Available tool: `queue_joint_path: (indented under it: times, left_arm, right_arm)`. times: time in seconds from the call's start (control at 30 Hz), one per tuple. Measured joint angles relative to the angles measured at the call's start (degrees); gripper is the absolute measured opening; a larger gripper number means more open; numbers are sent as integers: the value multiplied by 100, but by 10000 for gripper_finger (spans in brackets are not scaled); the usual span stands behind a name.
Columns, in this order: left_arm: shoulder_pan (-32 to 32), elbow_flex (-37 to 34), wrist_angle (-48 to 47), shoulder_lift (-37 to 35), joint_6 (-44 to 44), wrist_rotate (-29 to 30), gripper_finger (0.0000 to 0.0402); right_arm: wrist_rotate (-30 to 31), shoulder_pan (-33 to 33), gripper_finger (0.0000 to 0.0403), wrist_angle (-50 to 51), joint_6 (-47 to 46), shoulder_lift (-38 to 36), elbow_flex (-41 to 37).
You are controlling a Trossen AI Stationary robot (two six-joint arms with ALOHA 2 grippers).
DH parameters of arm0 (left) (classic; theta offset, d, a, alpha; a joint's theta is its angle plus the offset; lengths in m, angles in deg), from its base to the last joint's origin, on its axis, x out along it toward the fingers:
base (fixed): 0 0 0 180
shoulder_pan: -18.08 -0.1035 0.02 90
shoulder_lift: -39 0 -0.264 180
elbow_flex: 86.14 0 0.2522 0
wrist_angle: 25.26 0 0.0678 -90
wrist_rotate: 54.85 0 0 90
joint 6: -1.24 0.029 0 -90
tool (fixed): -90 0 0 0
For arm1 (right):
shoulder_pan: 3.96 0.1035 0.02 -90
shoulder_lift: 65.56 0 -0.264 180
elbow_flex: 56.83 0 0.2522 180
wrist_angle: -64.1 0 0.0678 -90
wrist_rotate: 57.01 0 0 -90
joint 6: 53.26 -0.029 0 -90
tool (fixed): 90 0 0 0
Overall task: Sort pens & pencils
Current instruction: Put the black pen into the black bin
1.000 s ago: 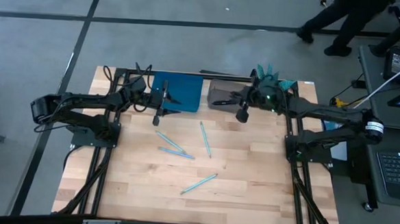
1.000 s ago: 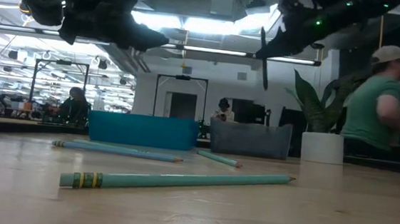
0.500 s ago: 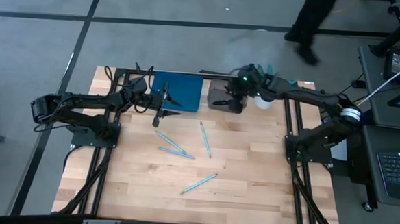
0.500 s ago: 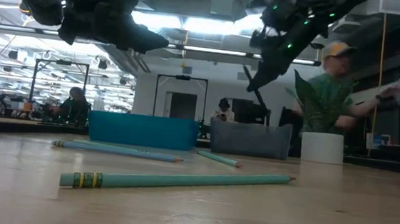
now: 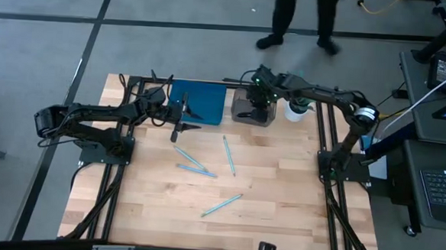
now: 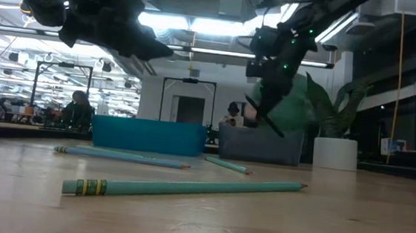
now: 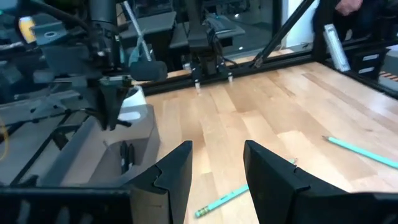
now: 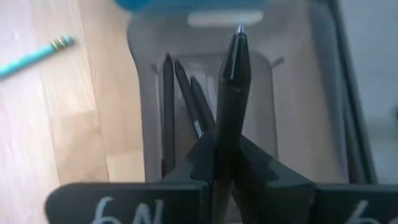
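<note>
r gripper [image 8: 225, 163] clamps a pen [image 8: 229, 93] over grey bin [image 8: 292, 118] w/ 3 pens [image 8: 186, 99]; l gripper [image 7: 217, 177] open, empty.

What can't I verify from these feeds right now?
- Contents of the blue bin: high view, left arm overhangs it; low view shows only its wall.
- Pens in the grey bin: right wrist view blurred, exact count unclear.
- Right tool: holds a pen; its lower end is hidden.
</note>
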Motion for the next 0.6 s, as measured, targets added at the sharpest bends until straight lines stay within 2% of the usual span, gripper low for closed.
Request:
queue_joint_path:
  times: [0.6]
  left_arm:
    - [2, 0, -7, 0, 0, 114, 137]
  right_arm:
    - [-10, -77, 35, 505, 57, 304, 20]
